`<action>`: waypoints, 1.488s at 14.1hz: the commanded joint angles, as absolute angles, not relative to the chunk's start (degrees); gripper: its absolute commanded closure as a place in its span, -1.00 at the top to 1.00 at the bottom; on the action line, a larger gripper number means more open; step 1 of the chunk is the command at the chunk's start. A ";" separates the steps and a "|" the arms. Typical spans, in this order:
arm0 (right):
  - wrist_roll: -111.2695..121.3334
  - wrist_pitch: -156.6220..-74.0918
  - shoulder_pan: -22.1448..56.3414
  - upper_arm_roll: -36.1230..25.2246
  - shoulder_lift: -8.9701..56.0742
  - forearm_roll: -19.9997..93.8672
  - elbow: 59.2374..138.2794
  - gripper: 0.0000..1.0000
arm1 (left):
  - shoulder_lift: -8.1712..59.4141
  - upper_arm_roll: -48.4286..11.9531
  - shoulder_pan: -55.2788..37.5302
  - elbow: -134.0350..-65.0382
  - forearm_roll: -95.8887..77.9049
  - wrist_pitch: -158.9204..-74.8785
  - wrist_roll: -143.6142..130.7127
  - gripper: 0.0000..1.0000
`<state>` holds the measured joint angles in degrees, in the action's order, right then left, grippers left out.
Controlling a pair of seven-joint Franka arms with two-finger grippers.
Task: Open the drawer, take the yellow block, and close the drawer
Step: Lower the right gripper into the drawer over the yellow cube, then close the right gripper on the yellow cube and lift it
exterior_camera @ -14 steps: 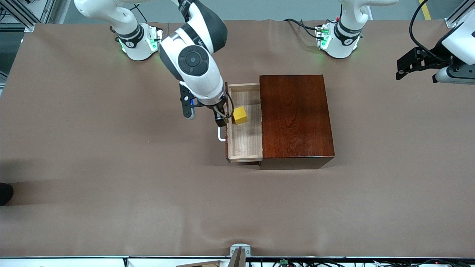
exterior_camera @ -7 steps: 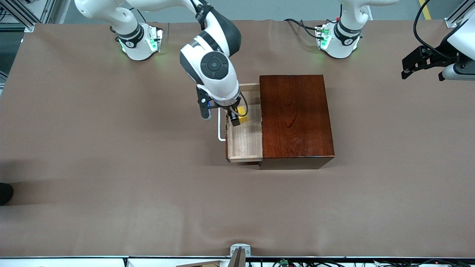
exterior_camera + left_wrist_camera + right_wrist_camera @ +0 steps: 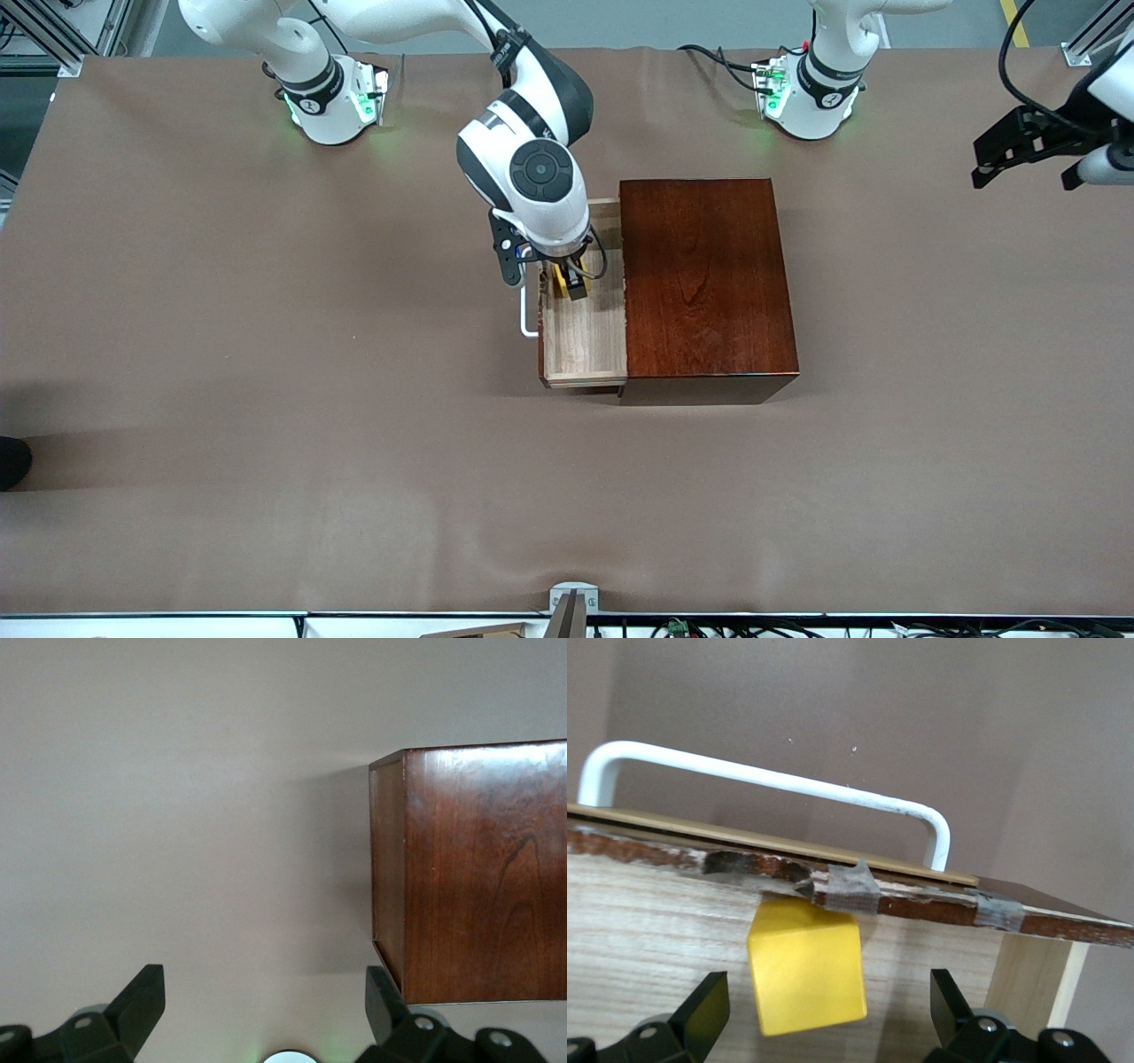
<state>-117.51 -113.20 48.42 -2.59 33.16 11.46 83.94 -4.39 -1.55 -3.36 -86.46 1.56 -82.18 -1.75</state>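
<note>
Inside the pulled-out drawer (image 3: 585, 341) sits the yellow block (image 3: 806, 974) — a small, matte, sharp-edged cube on the pale, grained wooden floor, close against the drawer's front panel. From the front camera only a sliver of yellow shows under the right claw (image 3: 571, 285), which hangs over it with fingers spread wide, one to each side, not touching. The front panel's top edge is chipped and patched with grey tape; its white loop handle (image 3: 780, 788) curves out smoothly. The glossy reddish-brown box (image 3: 704, 279) rests on the brown cloth-covered desk (image 3: 266, 354). The left claw (image 3: 266, 1010) waits with fingers spread over the desk's left-arm end — its arm cut off at the frame edge.
</note>
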 commanded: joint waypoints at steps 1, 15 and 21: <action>-118.04 -113.82 49.92 -3.16 34.27 12.66 83.67 1.00 | -5.71 -1.67 -2.99 -87.36 2.81 -82.44 -2.55 1.00; -117.60 -105.93 47.20 -3.34 31.99 12.74 78.23 -1.00 | -6.24 -1.06 -1.32 -87.28 2.81 -82.27 -2.55 1.00; -106.11 -97.84 40.01 -3.25 28.04 12.74 77.17 -1.00 | -6.77 -0.97 -1.32 -87.28 2.73 -80.95 -2.64 1.00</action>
